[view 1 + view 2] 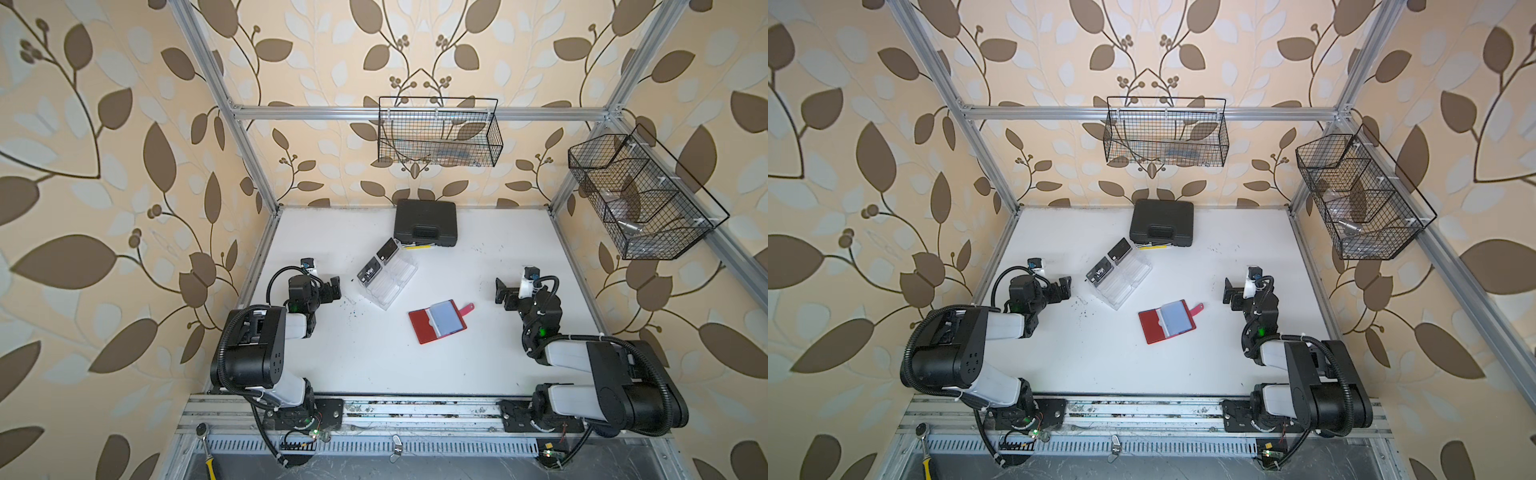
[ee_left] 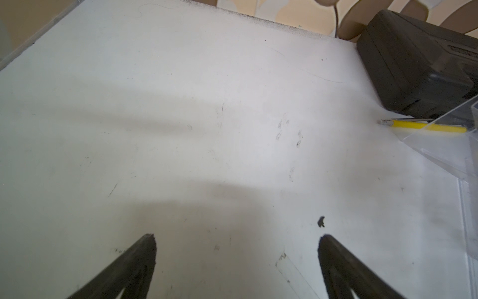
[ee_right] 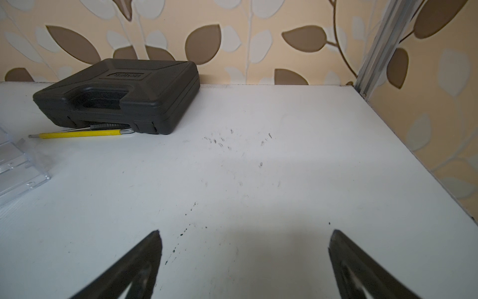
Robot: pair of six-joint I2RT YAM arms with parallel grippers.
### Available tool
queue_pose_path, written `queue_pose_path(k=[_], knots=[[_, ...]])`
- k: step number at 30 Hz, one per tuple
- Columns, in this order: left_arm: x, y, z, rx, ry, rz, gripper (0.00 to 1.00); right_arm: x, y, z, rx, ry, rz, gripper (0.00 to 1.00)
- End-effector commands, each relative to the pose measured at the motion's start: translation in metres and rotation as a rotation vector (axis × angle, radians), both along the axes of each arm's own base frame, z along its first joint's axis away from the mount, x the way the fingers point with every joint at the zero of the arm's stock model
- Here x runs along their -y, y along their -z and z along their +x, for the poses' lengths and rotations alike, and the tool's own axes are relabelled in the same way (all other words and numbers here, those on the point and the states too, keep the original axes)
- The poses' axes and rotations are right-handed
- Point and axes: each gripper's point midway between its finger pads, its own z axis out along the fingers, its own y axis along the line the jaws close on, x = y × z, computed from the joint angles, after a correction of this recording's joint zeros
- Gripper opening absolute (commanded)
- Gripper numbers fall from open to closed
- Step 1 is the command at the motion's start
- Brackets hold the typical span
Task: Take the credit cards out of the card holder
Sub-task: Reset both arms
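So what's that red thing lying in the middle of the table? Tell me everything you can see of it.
It is a card holder, a flat red book-like wallet of leather-like material, lying open on the white table at a slant. One half shows the plain red inner cover. On the other half lies a stack of clear bluish-grey plastic sleeves. A small red strap tab sticks out past the sleeve-side edge. No card shows through the top sleeve. Only the table touches it.
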Motion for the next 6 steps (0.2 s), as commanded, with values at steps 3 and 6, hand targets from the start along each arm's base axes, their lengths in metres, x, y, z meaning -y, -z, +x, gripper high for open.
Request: queue_pose_path(k=[3,6], knots=[[-0.0002,-0.0180,0.0121,0.063,0.022,0.018,0.99,0.0016,-0.0108,0.0063,0.034,0.004,-0.003,1.00],[-0.0001,-0.0173,0.0114,0.061,0.022,0.017,0.99,0.0008,-0.0116,0.0042,0.040,0.014,-0.016,1.00]])
